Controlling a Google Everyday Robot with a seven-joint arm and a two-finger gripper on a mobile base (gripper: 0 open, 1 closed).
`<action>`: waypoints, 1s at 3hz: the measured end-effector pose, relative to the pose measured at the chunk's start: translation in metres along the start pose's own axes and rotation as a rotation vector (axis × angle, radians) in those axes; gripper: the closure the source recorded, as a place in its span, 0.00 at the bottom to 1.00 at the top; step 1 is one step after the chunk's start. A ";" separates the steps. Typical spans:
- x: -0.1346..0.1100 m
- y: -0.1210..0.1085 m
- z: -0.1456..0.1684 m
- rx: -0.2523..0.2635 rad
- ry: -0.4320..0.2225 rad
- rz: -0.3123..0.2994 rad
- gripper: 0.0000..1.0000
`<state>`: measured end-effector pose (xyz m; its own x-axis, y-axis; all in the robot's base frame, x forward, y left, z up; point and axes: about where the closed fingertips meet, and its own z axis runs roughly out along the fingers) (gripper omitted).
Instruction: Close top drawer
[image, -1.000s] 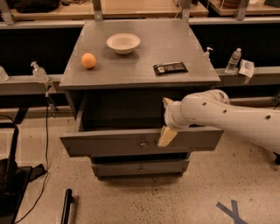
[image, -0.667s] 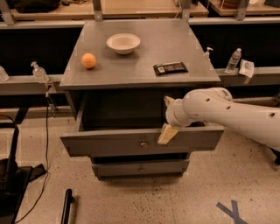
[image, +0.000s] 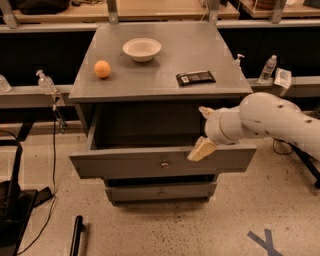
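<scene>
The top drawer (image: 125, 162) of the gray cabinet stands pulled out, with its long flat front panel toward me and a small metal knob (image: 163, 163) at its centre. Its deep box looks dark inside. My gripper (image: 203, 130) is at the right part of the drawer, above and just behind the front panel. It is open: the lower tan fingertip (image: 201, 149) rests at the panel's top edge and the upper fingertip (image: 205, 111) points up under the cabinet top. The white arm reaches in from the right.
The cabinet top (image: 160, 65) holds an orange (image: 102, 69), a white bowl (image: 142, 49) and a dark wrapped bar (image: 195, 77). A lower drawer front (image: 161, 192) sits below. Bottles (image: 267, 69) stand on side ledges. Black cables and a stand (image: 15, 200) lie on the floor at left.
My gripper has shifted slightly to the right and up along the drawer's front edge. The drawer stays pulled out about the same.
</scene>
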<state>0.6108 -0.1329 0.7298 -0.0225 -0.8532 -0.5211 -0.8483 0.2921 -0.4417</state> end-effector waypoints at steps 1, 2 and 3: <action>-0.006 0.021 -0.052 -0.037 -0.099 0.034 0.44; -0.006 0.048 -0.068 -0.101 -0.138 0.041 0.67; -0.003 0.072 -0.074 -0.142 -0.219 0.066 0.90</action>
<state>0.5105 -0.1406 0.7534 0.0215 -0.7159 -0.6978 -0.9150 0.2672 -0.3022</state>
